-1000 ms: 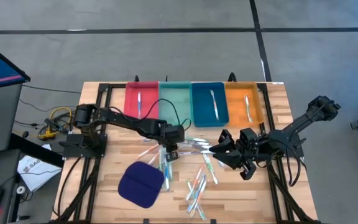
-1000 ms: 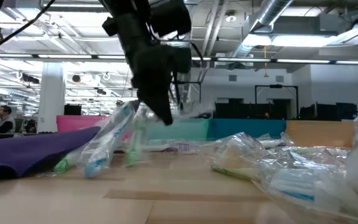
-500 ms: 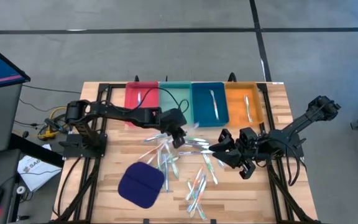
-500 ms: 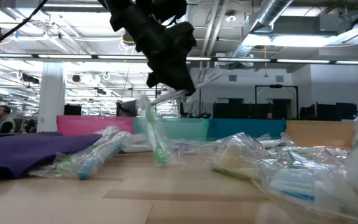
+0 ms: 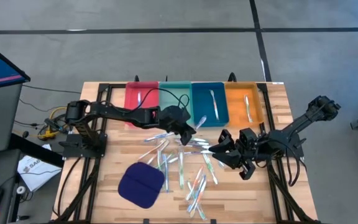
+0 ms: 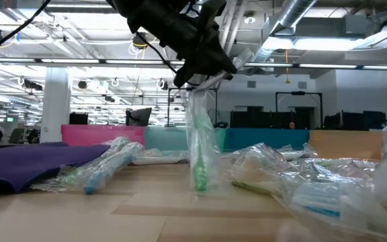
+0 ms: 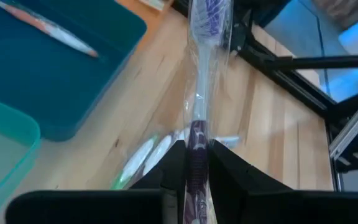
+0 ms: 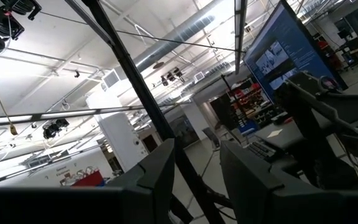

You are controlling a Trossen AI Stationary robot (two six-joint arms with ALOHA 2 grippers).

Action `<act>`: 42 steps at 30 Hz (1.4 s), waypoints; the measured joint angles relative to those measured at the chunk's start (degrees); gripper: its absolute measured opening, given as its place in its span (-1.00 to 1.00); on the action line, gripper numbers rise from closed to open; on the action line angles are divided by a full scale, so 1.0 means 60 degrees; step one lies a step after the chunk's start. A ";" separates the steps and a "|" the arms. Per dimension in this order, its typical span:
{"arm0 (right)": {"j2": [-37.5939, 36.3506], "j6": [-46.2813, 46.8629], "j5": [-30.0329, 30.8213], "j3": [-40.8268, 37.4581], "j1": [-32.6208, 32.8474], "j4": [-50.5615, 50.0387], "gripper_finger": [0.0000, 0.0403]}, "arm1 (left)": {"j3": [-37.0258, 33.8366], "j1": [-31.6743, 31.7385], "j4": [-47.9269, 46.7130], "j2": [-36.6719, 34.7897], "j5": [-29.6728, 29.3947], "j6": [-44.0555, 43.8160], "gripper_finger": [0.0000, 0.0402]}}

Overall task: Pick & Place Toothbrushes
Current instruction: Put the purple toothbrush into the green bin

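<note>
Table (image 5: 98, 186): wooden top on a dark frame, seen whole in the high view.
Left arm (image 5: 114, 113): reaches from the table's left side toward the middle, ending just near of the teal and blue trays.
Right arm (image 5: 303, 121): comes in from the right side and is folded high over the table, right of the loose pile.
Trays: four in a row along the far edge, touching side by side; from left to right the red tray (image 5: 131, 111), teal tray (image 5: 168, 93), blue tray (image 5: 201, 96) and orange tray (image 5: 236, 102). Each but the teal one shows a pale toothbrush lying inside.
Cloth pad (image 5: 140, 183): dark blue, rounded, lying flat at the near left of the pile.
Left gripper (image 7: 197, 155): raised above the table, fingers clamped together on the held toothbrush.
Right gripper (image 5: 224, 149): at the right edge of the pile, tilted so its camera sees the ceiling; fingers (image 8: 157, 177) stand apart with a narrow gap, nothing visible between them.
Held toothbrush (image 7: 199, 87): purple, in a clear wrapper, sticking out forward between the left fingers, over bare wood near the blue tray's near corner.
Loose toothbrushes (image 5: 194, 183): wrapped, scattered in the table's middle between the pad and the right gripper, several overlapping.
</note>
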 joint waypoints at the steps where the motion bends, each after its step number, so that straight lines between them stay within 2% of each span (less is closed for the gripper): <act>1: 0.0000 0.0000 -0.0007 0.0000 0.0000 0.0000 -0.38 | 0.0000 0.0013 0.0061 0.0000 -0.0010 -0.0028 -0.81; 9: 0.0000 0.0000 -0.0018 0.0000 -0.0004 -0.0011 -0.38 | -0.0007 0.0362 0.0492 -0.0188 0.0003 -0.0356 -0.80; 19: 0.0000 0.0331 -0.0021 0.0000 -0.0018 -0.0142 -0.38 | -0.0004 0.0767 0.1191 -0.2066 0.0839 -0.0503 -0.81; 25: -0.0004 0.0907 -0.0029 0.0004 -0.0290 -0.0807 -0.38 | 0.0000 0.0231 0.1952 -0.3360 0.1066 -0.0587 -0.80; 29: -0.0004 0.1451 0.0017 0.0004 -0.0690 -0.1371 -0.35 | 0.0002 -0.0310 0.2000 -0.3923 0.0559 -0.0785 -0.81; 33: 0.0000 0.1613 0.0220 0.0004 -0.1180 -0.1569 -0.19 | 0.0000 -0.0792 0.2204 -0.4136 0.0173 -0.1014 -0.79; 38: 0.0000 0.1868 0.0227 0.0004 -0.1981 -0.1597 0.15 | 0.0000 -0.1276 0.2266 -0.4111 -0.0275 -0.1039 -0.81; 42: 0.0004 0.2399 -0.0425 0.0004 -0.2527 -0.1861 0.37 | -0.0010 -0.1406 0.2290 -0.3957 -0.0500 -0.1217 -0.80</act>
